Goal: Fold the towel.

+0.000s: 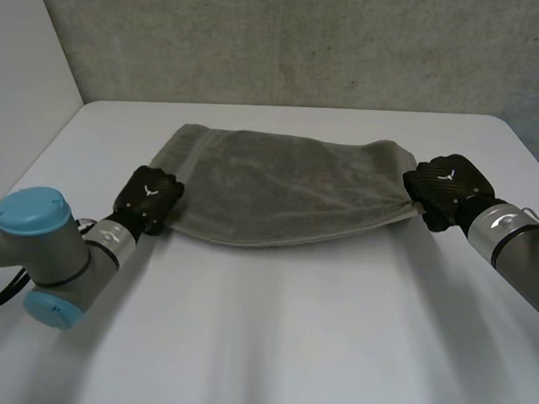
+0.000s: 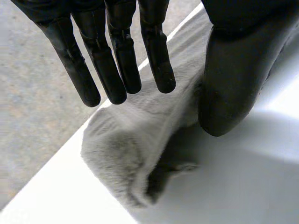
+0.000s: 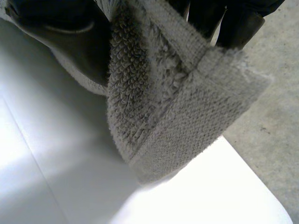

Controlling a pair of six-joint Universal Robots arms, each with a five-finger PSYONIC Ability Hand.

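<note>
Towel [image 1: 279, 189] is spread, grey and wrinkled, across the far middle of the table [image 1: 290, 346], stretched between the two hands. Its right end is gathered to a bunch at the right hand [image 1: 449, 187]. In the right wrist view a hemmed corner [image 3: 187, 116] is pinched between thumb [image 3: 74, 42] and fingers [image 3: 238, 23] and hangs clear of the table. The towel's left near corner is met by the left hand [image 1: 149, 197]. In the left wrist view the fingers [image 2: 117, 70] are held straight over the cloth, well apart from the thumb [image 2: 233, 84], whose tip is set at the towel's edge; nothing is gripped. A doubled-over end [image 2: 121, 158] lies beyond the fingertips. A grey wall [image 1: 303, 42] stands behind the table.
</note>
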